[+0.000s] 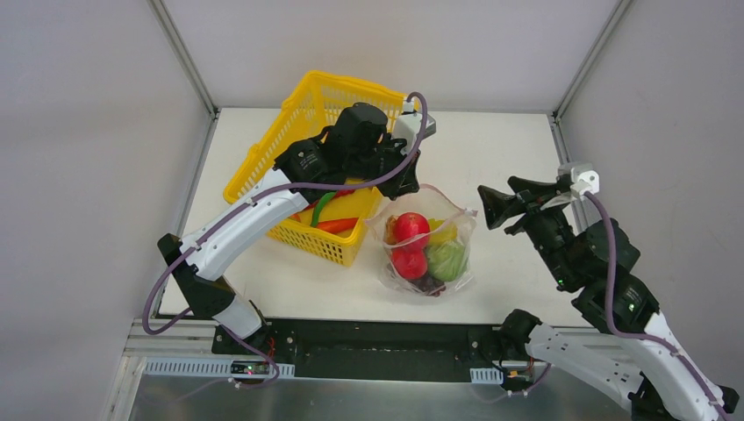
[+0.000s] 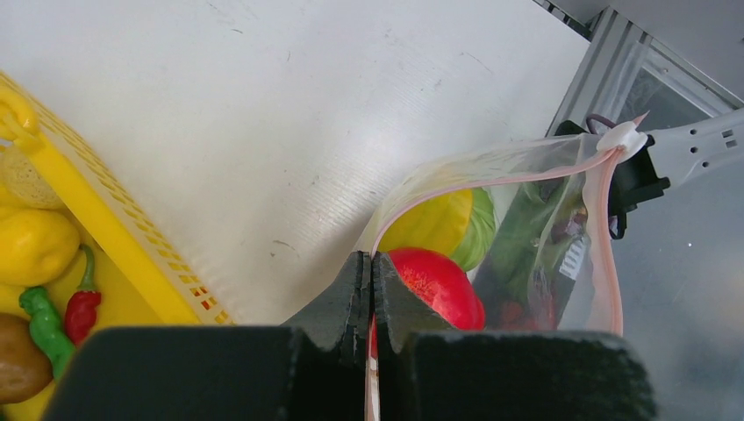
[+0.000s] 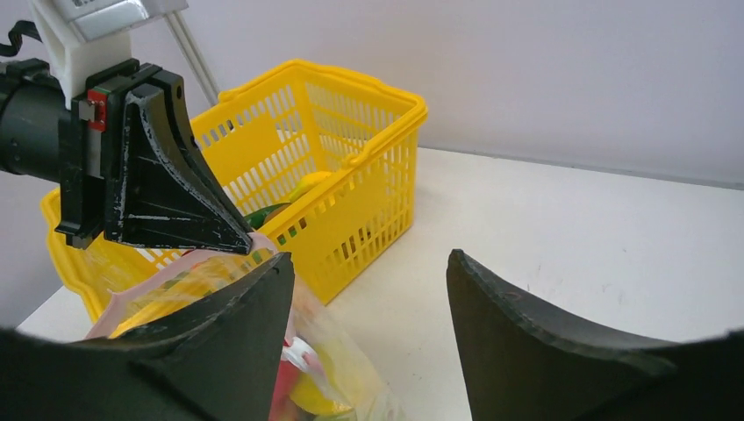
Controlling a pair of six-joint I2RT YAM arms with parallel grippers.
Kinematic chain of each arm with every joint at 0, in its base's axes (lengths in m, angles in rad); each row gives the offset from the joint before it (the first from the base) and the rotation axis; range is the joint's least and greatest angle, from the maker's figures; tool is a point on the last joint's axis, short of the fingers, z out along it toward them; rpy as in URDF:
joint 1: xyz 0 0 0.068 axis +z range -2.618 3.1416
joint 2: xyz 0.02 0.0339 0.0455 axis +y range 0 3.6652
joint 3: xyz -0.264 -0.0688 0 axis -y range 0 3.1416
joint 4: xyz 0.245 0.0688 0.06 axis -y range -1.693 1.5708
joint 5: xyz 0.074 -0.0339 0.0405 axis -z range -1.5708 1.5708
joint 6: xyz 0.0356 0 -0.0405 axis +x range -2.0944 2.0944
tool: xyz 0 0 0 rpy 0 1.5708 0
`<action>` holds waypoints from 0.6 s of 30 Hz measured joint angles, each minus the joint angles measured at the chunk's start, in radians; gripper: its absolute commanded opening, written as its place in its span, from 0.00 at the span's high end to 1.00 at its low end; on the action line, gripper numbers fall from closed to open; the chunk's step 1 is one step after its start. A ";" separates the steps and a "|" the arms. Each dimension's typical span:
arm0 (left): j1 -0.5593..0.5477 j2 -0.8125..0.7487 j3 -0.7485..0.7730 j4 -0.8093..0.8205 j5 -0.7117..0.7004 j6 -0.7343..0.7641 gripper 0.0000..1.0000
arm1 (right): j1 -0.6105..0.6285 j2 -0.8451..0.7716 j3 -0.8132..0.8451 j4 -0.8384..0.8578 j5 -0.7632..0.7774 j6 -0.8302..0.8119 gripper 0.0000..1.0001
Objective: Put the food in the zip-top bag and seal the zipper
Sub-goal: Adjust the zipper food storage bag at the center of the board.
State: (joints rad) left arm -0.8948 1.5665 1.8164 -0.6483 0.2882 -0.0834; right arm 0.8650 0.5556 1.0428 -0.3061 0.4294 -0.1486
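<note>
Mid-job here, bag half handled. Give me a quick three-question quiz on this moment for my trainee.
1. True or false: the left gripper is shut on the zipper edge of the zip-top bag.
2. What is the right gripper doing? A: clamping the slider. B: standing open, holding nothing. C: carrying a tomato.
3. Is the zipper sealed along its whole length?

Key:
1. True.
2. B.
3. No, its two strips stand apart, so the bag gapes open.
</note>
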 measured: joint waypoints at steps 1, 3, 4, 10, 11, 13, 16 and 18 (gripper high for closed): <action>0.000 0.000 0.000 0.000 0.000 0.002 1.00 | 0.002 -0.007 0.011 -0.010 0.014 -0.003 0.32; 0.000 0.000 0.000 0.000 0.000 0.006 1.00 | 0.010 -0.021 0.022 -0.031 0.029 -0.003 0.33; 0.000 0.000 0.000 0.000 0.000 0.010 1.00 | 0.016 -0.027 0.024 -0.042 0.033 -0.002 0.33; 0.003 0.000 0.000 -0.001 0.000 0.023 1.00 | 0.079 -0.066 0.003 -0.131 0.051 0.018 0.36; 0.006 0.000 0.000 -0.001 0.000 0.023 1.00 | 0.099 -0.071 0.002 -0.146 0.057 0.022 0.37; 0.007 0.000 0.000 -0.002 0.000 0.023 1.00 | 0.149 -0.077 0.002 -0.169 0.084 0.029 0.39; 0.013 0.000 0.000 -0.006 0.002 0.025 1.00 | 0.251 -0.090 0.005 -0.201 0.151 0.037 0.43; 0.013 0.000 0.000 -0.006 0.007 0.026 1.00 | 0.359 -0.117 0.008 -0.225 0.209 0.051 0.46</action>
State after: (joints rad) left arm -0.8818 1.5669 1.8168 -0.6544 0.2951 -0.0574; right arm 1.2236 0.4389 1.0512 -0.5312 0.6384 -0.0975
